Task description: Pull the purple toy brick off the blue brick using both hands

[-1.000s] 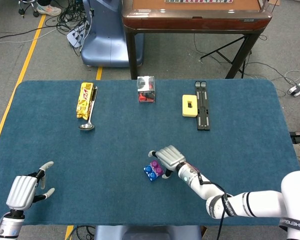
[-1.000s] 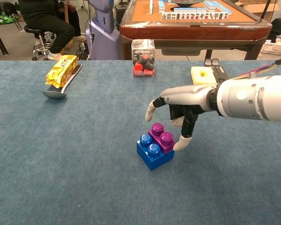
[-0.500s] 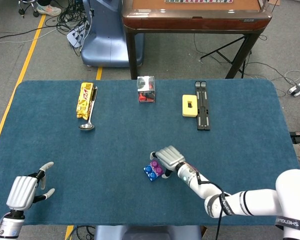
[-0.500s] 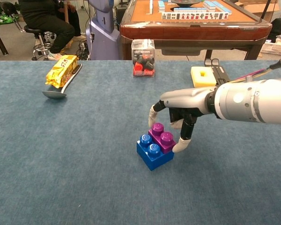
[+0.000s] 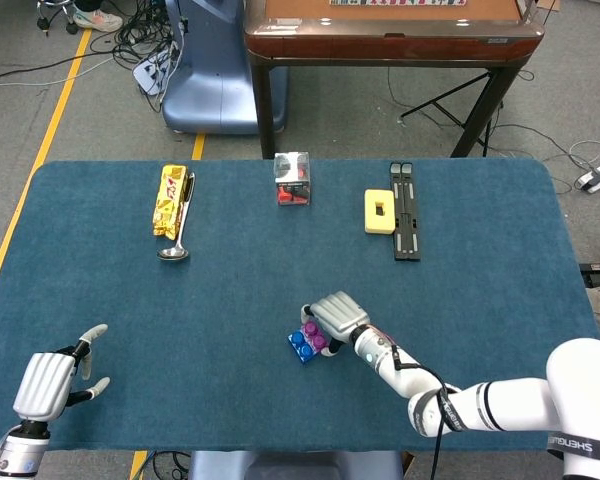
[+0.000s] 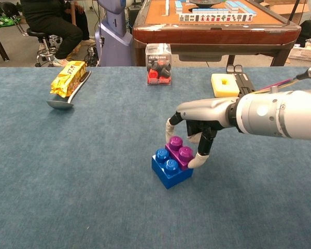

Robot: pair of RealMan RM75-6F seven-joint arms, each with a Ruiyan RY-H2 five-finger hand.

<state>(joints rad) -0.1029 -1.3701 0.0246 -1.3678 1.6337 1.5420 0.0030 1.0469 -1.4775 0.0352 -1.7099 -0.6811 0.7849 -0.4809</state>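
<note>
A purple brick (image 6: 180, 153) sits pressed onto a larger blue brick (image 6: 167, 174) on the blue cloth, at front centre. Both also show in the head view, the purple brick (image 5: 316, 338) atop the blue brick (image 5: 299, 348). My right hand (image 6: 198, 123) arches over the purple brick from the right. Its fingertip is at the brick's back end and the thumb (image 6: 195, 160) presses the brick's right side, pinching it. From above, the right hand (image 5: 338, 314) covers part of the purple brick. My left hand (image 5: 48, 383) hovers far off at the front left corner, fingers apart, holding nothing.
Along the far side lie a yellow snack packet (image 6: 68, 78) with a spoon (image 6: 59, 103), a clear box (image 6: 158, 63) of red and black parts, a yellow block (image 6: 224, 84) and a black strip (image 6: 243, 80). A brown table (image 5: 390, 30) stands beyond the edge.
The right hand's thumb and finger have closed in from apart until they touch the purple brick. The bricks and the left hand have stayed put.
</note>
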